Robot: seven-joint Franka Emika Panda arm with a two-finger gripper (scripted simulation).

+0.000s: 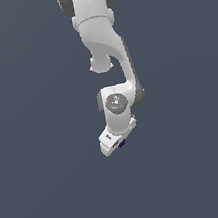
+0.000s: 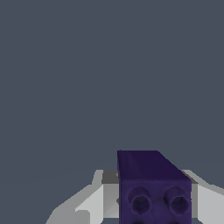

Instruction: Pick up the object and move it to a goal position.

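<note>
The object (image 2: 153,188) is a small dark purple block with flat sides and two round studs on the face towards the camera. In the wrist view it fills the space between the two white fingers (image 2: 89,205), and the gripper (image 2: 151,199) is shut on it. From outside, only a dark purple speck of the object (image 1: 121,143) peeks out at the tip of the tilted white gripper (image 1: 115,144). The arm hangs down from the top of the exterior view.
A plain, even dark grey-blue surface fills both views around the arm (image 1: 104,41). No other objects, containers, edges or goal marker show.
</note>
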